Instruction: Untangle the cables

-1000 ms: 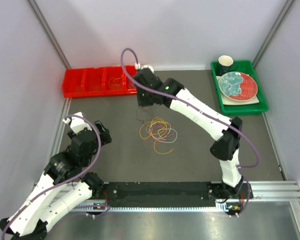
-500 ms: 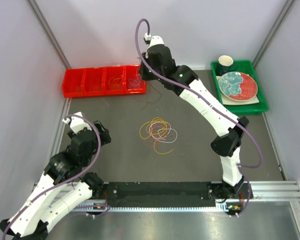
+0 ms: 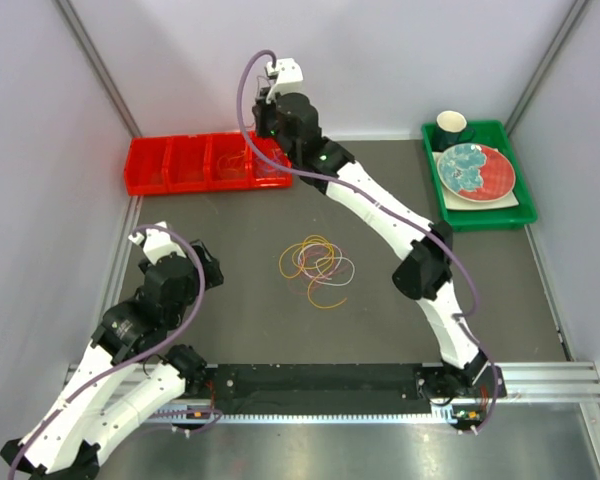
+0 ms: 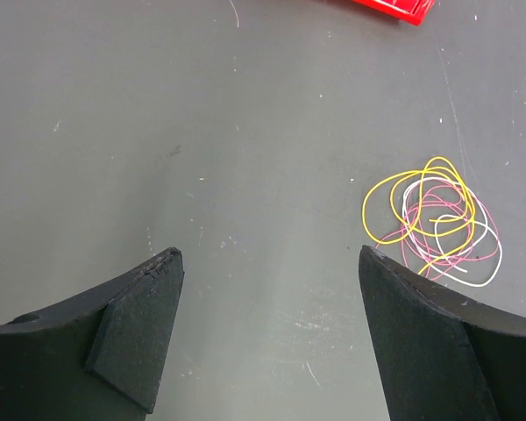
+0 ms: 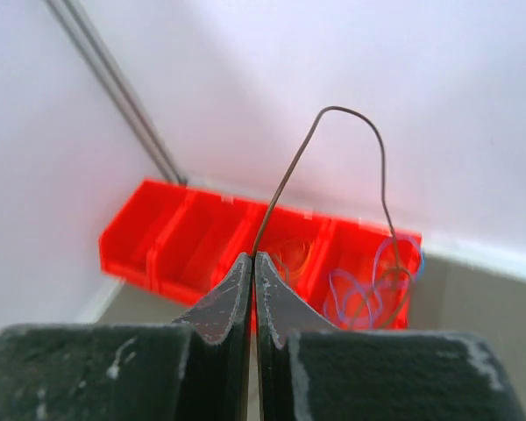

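The cables lie in a loose, flat tangle of thin round loops, yellow, white, pink-red and orange, on the bare table. They sit well apart from the red bin, on its near side and a little past its right end. The left wrist view shows the yellow loops overlapping the white and pink ones.

The red bin is glossy moulded plastic, a long row of four open compartments set against the far wall. An orange cable is coiled in its second compartment from the right, and blue-purple loops fill the rightmost one.

The right fingers, matte black and scuffed with pale flecks, are pressed flat together above the bin's right end, pinching a thin dark wire. The wire rises from their tips, arches over stiffly and drops towards the rightmost compartment.

The left fingers, black wedges with a grainy face, stand wide apart with nothing between them, hovering over the table on the bin's near side, towards its left end.

The table is dull dark grey, speckled with pale scratches. Smooth pale lilac walls close it in on three sides, with metal strips in the corners. Well to the right of the bin, along the same far edge, a green plastic tray holds a red and teal plate and a dark cup.
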Motion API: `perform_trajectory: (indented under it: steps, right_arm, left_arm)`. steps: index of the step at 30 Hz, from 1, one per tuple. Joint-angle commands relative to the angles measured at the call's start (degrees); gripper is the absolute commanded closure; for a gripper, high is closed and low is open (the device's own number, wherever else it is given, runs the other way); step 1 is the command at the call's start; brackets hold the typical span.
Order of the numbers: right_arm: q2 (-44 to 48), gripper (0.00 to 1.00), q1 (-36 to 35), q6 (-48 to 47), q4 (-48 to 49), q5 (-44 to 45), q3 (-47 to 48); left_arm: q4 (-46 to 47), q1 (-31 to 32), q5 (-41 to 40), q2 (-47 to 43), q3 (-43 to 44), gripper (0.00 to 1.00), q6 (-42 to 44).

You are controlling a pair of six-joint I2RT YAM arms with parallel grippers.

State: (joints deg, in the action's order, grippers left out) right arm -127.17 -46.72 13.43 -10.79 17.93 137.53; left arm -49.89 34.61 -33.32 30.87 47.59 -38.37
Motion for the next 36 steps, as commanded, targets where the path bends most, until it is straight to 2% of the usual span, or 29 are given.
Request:
perform_trajectory:
  steps: [1, 6, 16, 19, 24, 36]
  right_arm:
    - [-7.1, 1.00, 2.2, -2.5, 16.8, 1.8, 7.7]
    - [-13.1, 1.00, 4.0, -0.6, 27.1, -0.7, 9.3]
    - [-23.1, 1.00, 6.7, 3.5, 35.7, -3.0, 10.3]
    - [-25.2, 1.00, 6.6, 3.4, 35.2, -4.7, 10.2]
    - [-24.3, 1.00, 6.6, 3.4, 35.4, -6.2, 4.9]
    - [-27.0, 1.00, 6.6, 7.7, 29.9, -11.0, 5.9]
  left_arm:
    - [2.2, -0.5, 1.0, 0.3, 0.0, 0.16, 1.0]
    - [2.3, -0.6, 1.3, 0.4, -0.1, 0.16, 1.1]
    - [2.4, -1.9, 1.9, 1.1, -0.2, 0.17, 1.1]
    - [2.7, -3.0, 2.6, 1.6, -0.2, 0.17, 1.3]
    - [3.1, -3.8, 3.7, 1.8, -0.4, 0.17, 1.8]
    - [3.5, -4.9, 4.6, 1.9, -0.6, 0.17, 2.1]
